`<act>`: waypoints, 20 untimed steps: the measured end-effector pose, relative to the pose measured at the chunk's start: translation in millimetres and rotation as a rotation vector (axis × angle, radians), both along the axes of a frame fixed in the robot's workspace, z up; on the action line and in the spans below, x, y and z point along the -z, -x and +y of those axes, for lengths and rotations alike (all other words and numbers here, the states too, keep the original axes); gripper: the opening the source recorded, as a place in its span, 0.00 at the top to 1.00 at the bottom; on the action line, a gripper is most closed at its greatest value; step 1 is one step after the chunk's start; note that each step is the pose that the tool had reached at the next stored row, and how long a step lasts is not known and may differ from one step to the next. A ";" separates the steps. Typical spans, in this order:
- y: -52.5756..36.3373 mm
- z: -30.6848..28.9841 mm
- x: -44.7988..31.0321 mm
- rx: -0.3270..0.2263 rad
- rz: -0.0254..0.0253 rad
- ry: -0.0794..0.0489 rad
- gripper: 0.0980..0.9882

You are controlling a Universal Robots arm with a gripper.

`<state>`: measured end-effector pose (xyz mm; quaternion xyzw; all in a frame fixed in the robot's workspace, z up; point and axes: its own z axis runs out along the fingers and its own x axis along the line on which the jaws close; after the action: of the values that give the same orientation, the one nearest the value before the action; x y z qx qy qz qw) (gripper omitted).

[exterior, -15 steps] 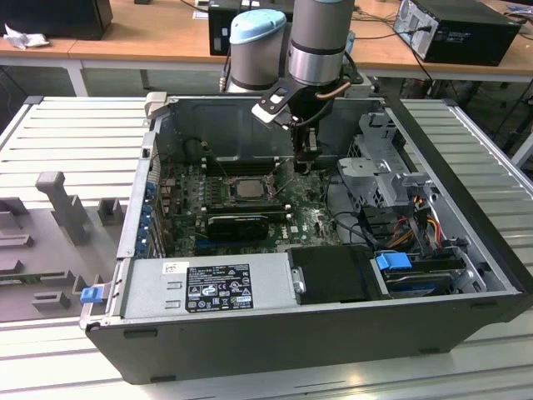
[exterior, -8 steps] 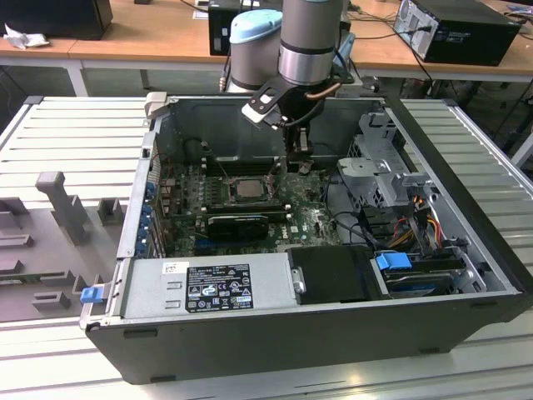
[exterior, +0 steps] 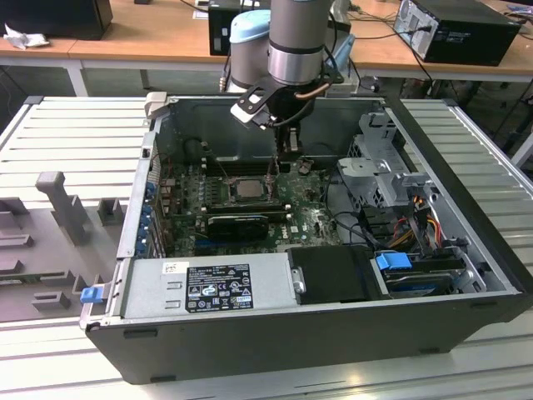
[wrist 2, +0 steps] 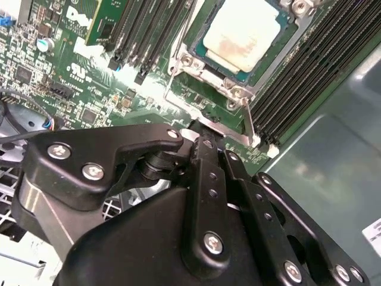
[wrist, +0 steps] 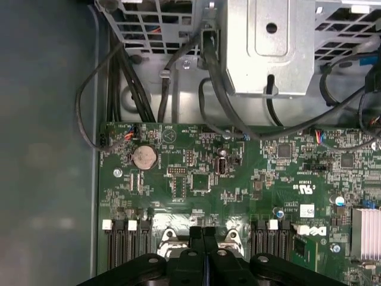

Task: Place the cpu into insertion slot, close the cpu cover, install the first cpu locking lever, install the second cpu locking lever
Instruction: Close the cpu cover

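While a grey robot arm (exterior: 296, 37) reaches down from above, an open computer case (exterior: 291, 346) lies on a ribbed metal counter (exterior: 75, 133). Inside it, the green motherboard (wrist: 238, 179) faces up. The insertion slot (wrist 2: 262, 72) holds the cpu (wrist 2: 249, 33), pale top showing, and the silvery cpu cover (wrist 2: 208, 70) stands raised beside it. The black fingers (wrist: 195, 238) are pressed together, tips at the slot's edge.

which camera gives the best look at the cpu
The second wrist view: the cpu shows large, its pale top framed by the insertion slot. The exterior view shows it small, by the gripper. In the first wrist view the gripper hides it.
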<state>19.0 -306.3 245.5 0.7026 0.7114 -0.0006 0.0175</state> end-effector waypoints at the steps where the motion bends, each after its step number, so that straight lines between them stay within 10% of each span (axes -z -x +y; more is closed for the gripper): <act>1: 1.5 0.0 0.0 0.000 0.0000 0.000 0.99; 14: 15.2 0.0 4.6 -0.001 0.0016 0.000 0.99; 20: 35.8 -3.0 12.0 -0.006 0.0044 0.000 0.99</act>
<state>-16.8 -309.3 233.5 0.7006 0.7134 -0.0020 0.0159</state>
